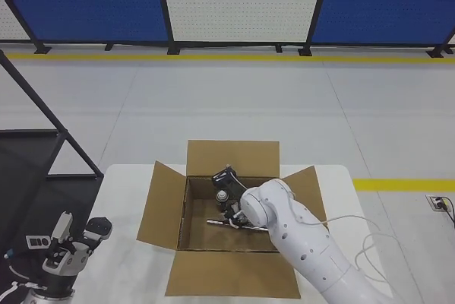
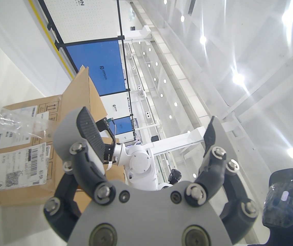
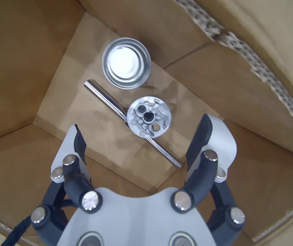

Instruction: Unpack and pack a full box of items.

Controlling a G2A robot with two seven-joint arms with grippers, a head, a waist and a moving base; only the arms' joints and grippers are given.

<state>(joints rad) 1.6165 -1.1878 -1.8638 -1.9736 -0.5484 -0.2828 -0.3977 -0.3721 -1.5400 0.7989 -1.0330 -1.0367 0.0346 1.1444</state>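
Perforated disc [image 3: 149, 116] beyond parted right jaws

Right end effector [image 3: 140, 129] sits down inside the cardboard box [image 1: 160, 209], jaws spread, with walls close all round. Right below it is a rod [image 3: 103, 98] with a holed disc [image 3: 149, 120] lying across it. A round tin [image 3: 126, 62] sits just at their 12 o'clock. There's bare floor toward 9 o'clock. The flaps [image 1: 232, 156] splay outward, so the way in from above isn't blocked.
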